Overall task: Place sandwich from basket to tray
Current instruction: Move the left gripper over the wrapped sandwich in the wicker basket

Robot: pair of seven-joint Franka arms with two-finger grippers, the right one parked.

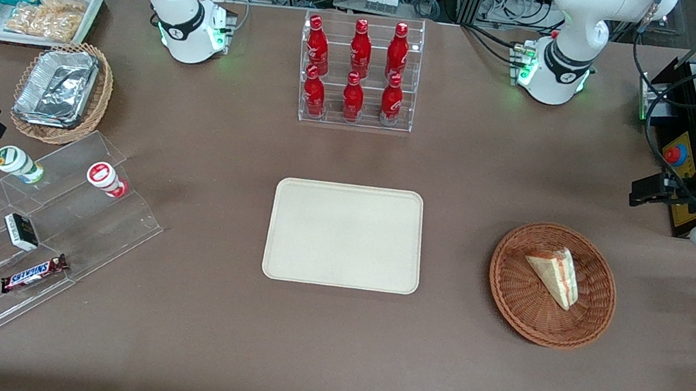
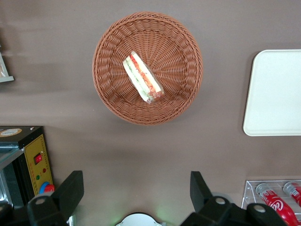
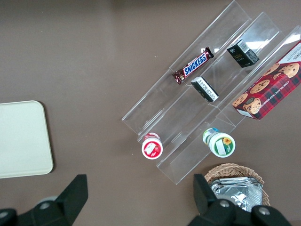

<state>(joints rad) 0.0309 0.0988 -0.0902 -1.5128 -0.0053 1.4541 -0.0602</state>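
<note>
Claw (image 2: 136,193) open, high above table; sandwich (image 2: 142,76) apart in basket (image 2: 113,47).

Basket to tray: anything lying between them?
Nothing: the front view shows only bare tabletop between basket and tray. The open hand hangs above the table.

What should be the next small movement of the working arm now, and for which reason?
Probably it should move over the basket and begin to lower toward the sandwich. The gripper is open, holds nothing and hangs high over bare table, farther from the front camera than the basket. The sandwich lies in the basket; the tray has nothing on it.
</note>
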